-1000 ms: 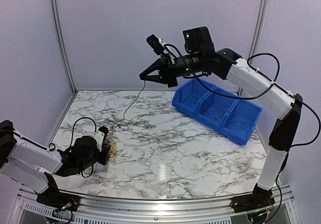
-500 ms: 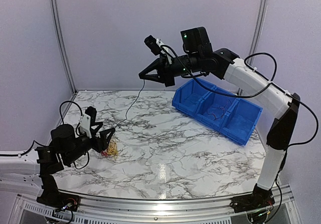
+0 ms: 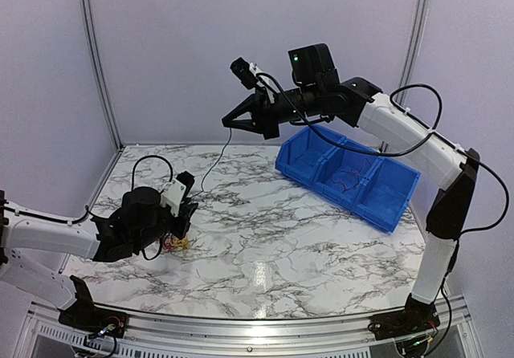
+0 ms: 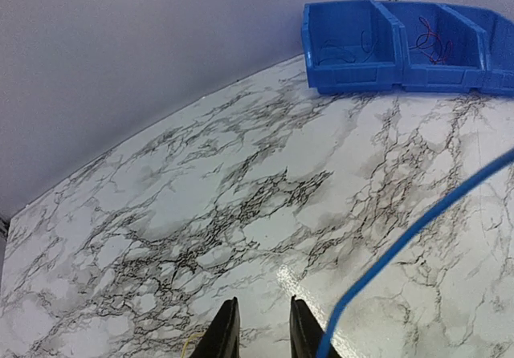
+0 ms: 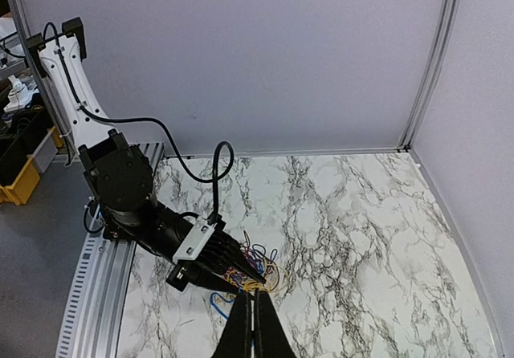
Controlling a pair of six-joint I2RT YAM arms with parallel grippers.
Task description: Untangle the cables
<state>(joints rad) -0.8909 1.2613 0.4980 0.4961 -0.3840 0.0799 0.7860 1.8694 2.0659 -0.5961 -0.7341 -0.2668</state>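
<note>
Cables (image 3: 178, 244): small red/yellow/blue tangle on marble table (image 3: 321, 237), approx. 8 o'clock in top view. L claw (image 3: 184, 228): tips narrowly apart, raised above tangle; nothing seen betw. them in wrist view. R claw (image 3: 226, 123): raised at approx. 12 o'clock, tips fully closed on blue strand (image 4: 401, 246) hanging down twd. tangle. Blue bins (image 3: 347, 175) at 2 o'clock, well apart.
</note>
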